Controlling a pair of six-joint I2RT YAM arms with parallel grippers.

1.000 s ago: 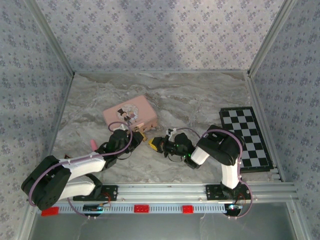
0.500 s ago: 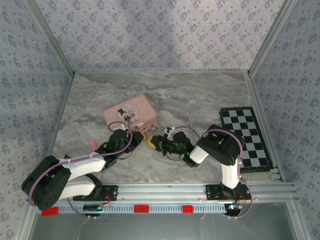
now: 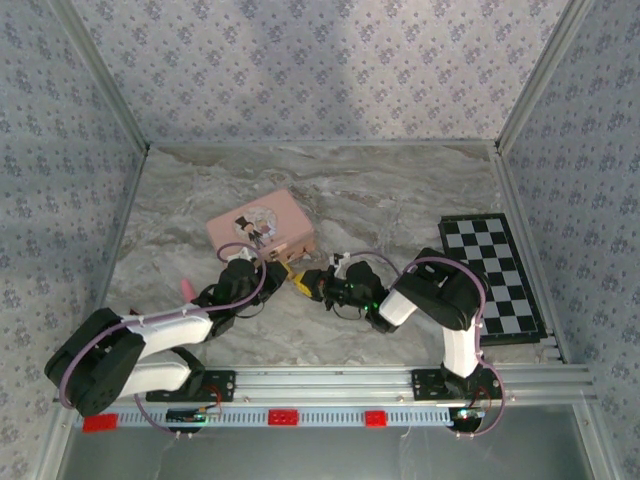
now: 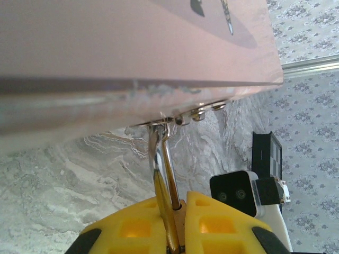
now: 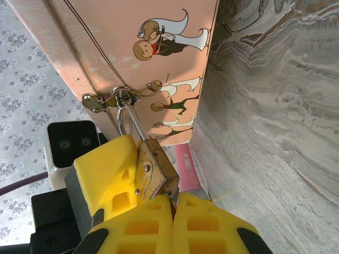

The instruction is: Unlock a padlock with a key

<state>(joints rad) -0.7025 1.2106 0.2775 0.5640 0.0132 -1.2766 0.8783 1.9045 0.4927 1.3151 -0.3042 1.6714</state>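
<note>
Where it hangs off pink box (image 5: 106,63), padlock (image 5: 156,172) apparently between left fingers (image 5: 106,174)

Pink box (image 3: 260,232) with a picture lid sat on the marbled tabletop (image 3: 400,190), checkerboard (image 3: 492,272) well right of the box, pink stick (image 3: 186,288) near its front-left.

The padlock (image 5: 156,169) hangs on the box (image 5: 106,53); checkerboard (image 3: 495,275) lies right.
</note>
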